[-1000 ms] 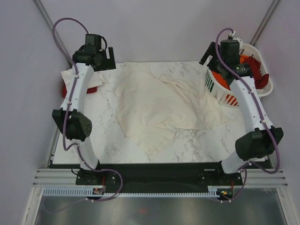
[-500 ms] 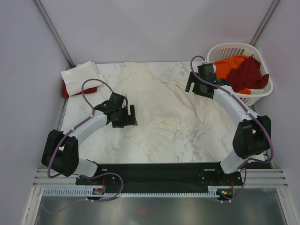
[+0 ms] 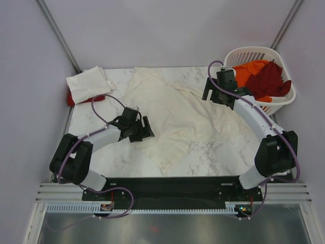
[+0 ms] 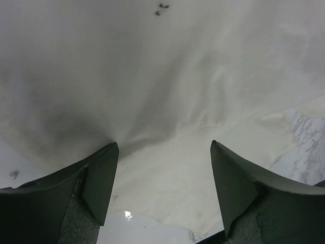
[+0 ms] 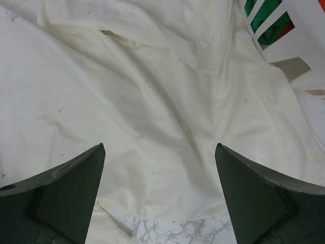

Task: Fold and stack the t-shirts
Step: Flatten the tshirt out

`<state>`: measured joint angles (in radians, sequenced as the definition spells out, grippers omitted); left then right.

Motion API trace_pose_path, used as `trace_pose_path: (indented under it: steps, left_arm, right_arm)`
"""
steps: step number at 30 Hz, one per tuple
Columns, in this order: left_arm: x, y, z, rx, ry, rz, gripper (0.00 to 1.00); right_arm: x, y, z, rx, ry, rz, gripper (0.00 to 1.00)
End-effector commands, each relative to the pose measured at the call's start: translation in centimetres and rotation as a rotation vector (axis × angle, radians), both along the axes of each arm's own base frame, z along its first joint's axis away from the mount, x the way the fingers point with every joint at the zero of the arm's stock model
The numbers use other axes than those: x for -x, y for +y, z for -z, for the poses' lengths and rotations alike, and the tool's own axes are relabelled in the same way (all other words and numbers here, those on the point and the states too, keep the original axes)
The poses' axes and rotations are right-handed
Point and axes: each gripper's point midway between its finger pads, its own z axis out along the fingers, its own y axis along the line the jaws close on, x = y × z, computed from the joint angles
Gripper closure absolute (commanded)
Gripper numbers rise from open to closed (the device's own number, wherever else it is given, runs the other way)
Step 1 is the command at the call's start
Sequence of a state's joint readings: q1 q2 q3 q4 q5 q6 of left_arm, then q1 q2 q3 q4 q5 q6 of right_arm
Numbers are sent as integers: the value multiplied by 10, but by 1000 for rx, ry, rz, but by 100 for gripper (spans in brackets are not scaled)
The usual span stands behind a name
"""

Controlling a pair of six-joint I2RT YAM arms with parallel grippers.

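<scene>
A cream t-shirt [image 3: 177, 114] lies spread and rumpled over the middle of the marble table. My left gripper [image 3: 141, 129] is open, low over the shirt's left edge; in the left wrist view the cloth [image 4: 167, 91] fills the frame, its edge lying between the fingers [image 4: 96, 175]. My right gripper [image 3: 216, 96] is open over the shirt's right side, near the basket; the right wrist view shows the cloth [image 5: 152, 101] below it. A folded cream shirt [image 3: 87, 84] lies at the back left on something red [image 3: 96, 97].
A white laundry basket [image 3: 244, 53] at the back right holds orange [image 3: 250, 70] and dark red [image 3: 269, 81] garments; its wall shows in the right wrist view [image 5: 292, 35]. Bare marble [image 3: 213, 155] lies at the front right.
A second ago both arms were raised at the back corners. Both have come down, the left one onto the shirt. In the last half second the left gripper has slid slightly inward over the shirt.
</scene>
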<state>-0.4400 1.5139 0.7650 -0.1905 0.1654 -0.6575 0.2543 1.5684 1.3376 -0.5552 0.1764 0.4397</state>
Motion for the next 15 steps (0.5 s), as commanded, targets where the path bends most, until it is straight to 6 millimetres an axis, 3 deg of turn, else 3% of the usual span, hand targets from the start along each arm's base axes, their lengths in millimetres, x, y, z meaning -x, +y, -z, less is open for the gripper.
trace_pose_path:
  steps: [1,4,5,6,8,11,15]
  left_arm:
    - [-4,20,-15,1,-45,-117,19]
    - [-13,37,-33,26,-99,-173,19]
    - [-4,65,-26,-33,-53,-253,19]
    - [22,78,-19,-44,50,-267,18]
    - [29,91,-42,20,-7,-295,18]
    - [32,127,-67,-23,-88,-393,13]
    - [34,112,-81,48,-100,-344,16]
  right_arm:
    - [-3,-1,-16,6,-53,-8,2]
    - [-6,-1,-14,9,-50,-6,2]
    - [-7,-2,-15,11,-52,-3,2]
    - [-7,-3,-13,16,-48,-3,2]
    - [-7,-3,-11,23,-42,-6,2]
    - [-9,-3,-2,26,-21,-9,2]
    - [-11,1,9,20,7,-19,2]
